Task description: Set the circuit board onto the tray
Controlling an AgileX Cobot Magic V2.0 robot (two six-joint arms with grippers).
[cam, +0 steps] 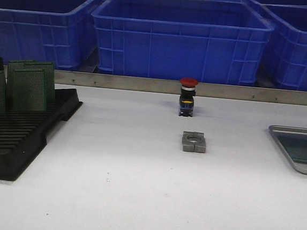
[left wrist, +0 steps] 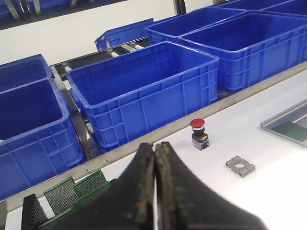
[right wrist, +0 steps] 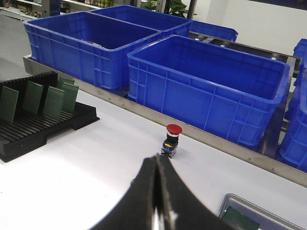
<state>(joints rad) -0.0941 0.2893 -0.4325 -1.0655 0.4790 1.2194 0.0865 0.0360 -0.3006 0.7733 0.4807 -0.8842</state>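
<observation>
A factory or electronics workshop: big blue plastic crates [cam: 180, 38] line a roller conveyor behind the white counter [cam: 135, 199], beside a black board rack [cam: 17, 135].

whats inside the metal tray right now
A green circuit board lies flat in the tray. The front view cuts off the tray's right part, and the right hand blocks some of it, so the rest is unseen.
</observation>
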